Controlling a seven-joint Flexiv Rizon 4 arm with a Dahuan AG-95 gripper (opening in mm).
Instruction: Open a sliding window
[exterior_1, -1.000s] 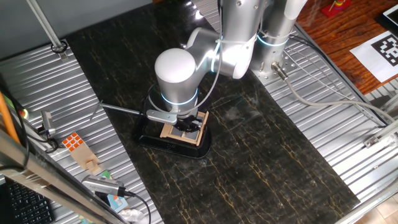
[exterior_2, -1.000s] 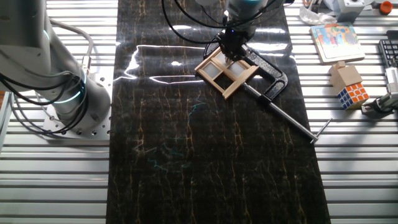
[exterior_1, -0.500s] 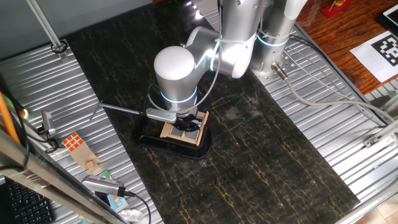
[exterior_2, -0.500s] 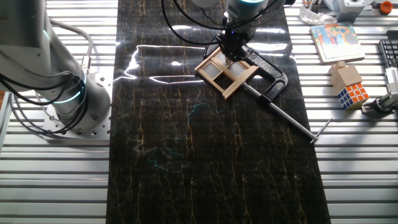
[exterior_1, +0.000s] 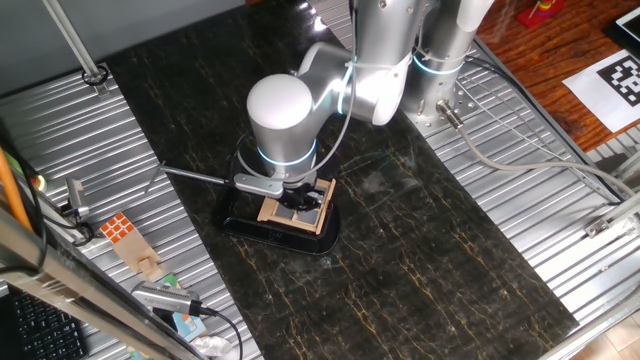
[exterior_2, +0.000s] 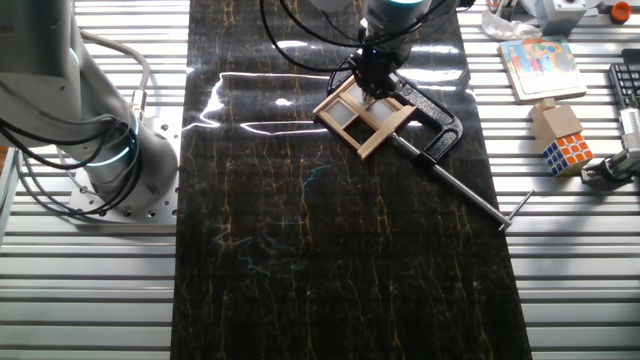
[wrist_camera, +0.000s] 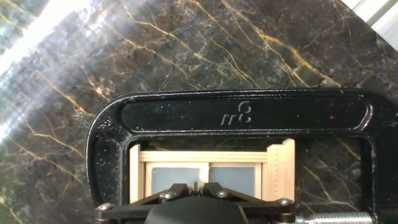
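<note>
The sliding window (exterior_2: 360, 117) is a small tan wooden frame with grey panes, held tilted in a glossy black clamp base (exterior_2: 443, 128). In one fixed view the window (exterior_1: 318, 216) is mostly hidden under the arm's wrist. My gripper (exterior_2: 373, 84) stands over the window's far edge. In the hand view the window (wrist_camera: 211, 160) lies just below the clamp's black bow (wrist_camera: 236, 112). There my gripper (wrist_camera: 196, 186) has its fingers drawn close together on a thin dark pin at the window's middle divider.
The clamp's screw rod (exterior_2: 470, 195) with its cross handle sticks out toward the metal side rails. An orange-and-white tiled cube (exterior_2: 570, 152) on a wooden block, a picture book (exterior_2: 540, 65) and a second arm's base (exterior_2: 110, 150) stand off the dark mat.
</note>
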